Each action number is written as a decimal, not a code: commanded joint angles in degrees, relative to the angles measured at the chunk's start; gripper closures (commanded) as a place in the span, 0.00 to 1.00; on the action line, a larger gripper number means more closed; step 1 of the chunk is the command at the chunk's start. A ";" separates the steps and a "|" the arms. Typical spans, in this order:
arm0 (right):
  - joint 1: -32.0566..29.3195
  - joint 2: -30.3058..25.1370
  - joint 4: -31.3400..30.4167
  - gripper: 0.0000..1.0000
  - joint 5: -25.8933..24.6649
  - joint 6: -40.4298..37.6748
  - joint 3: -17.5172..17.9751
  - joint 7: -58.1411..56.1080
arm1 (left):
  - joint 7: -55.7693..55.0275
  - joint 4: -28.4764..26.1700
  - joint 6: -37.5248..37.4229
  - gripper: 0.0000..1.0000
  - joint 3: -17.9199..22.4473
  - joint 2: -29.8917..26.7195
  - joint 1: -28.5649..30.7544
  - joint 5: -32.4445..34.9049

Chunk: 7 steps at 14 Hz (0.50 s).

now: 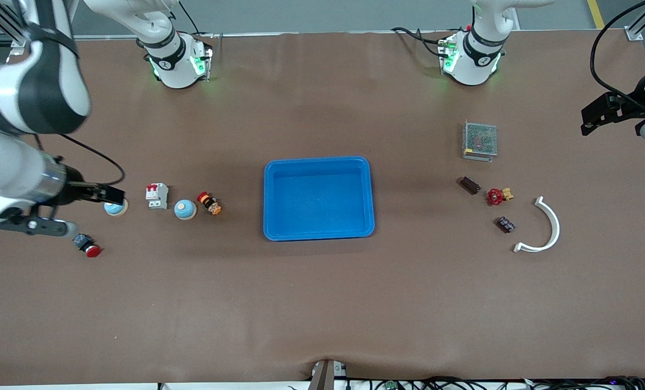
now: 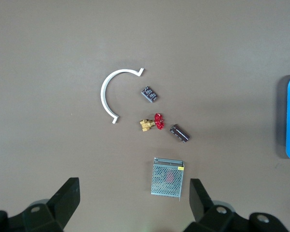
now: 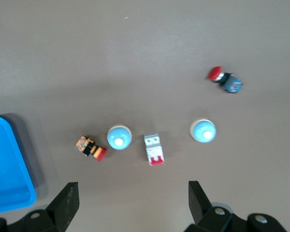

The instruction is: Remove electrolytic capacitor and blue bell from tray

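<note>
Two blue dome bells [image 1: 116, 207] [image 1: 185, 209] sit toward the right arm's end of the table; they also show in the right wrist view [image 3: 203, 130] [image 3: 118, 137]. Two dark capacitors [image 1: 470, 184] [image 1: 505, 224] lie toward the left arm's end and show in the left wrist view [image 2: 180, 133] [image 2: 149, 94]. My right gripper [image 1: 112, 193] [image 3: 133, 200] is open and empty, up over the table beside the outer bell. My left gripper [image 1: 591, 116] [image 2: 132, 203] is open and empty, high over the table's edge at the left arm's end, apart from the capacitors.
A blue tray [image 1: 318, 161] stands mid-table. Beside the bells are a white-red breaker [image 1: 157, 195], a red-orange button [image 1: 209, 203] and a red push button [image 1: 87, 245]. Near the capacitors are a mesh metal box [image 1: 479, 140], a red valve [image 1: 497, 195] and a white arc [image 1: 544, 227].
</note>
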 commanded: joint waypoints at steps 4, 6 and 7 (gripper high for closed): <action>-5.90 -3.53 7.33 0.00 0.00 -8.37 0.66 -6.16 | 0.95 -0.55 -0.56 0.00 -0.14 -1.32 0.48 -0.91; -6.25 -8.01 6.63 0.00 0.95 -8.72 -1.43 -10.14 | 0.95 -0.55 -0.56 0.00 -0.14 -1.32 0.48 -0.91; -6.34 -8.64 6.45 0.00 1.05 -9.16 -2.32 -10.41 | 0.95 -0.55 -0.56 0.00 -0.22 -1.32 0.48 -0.91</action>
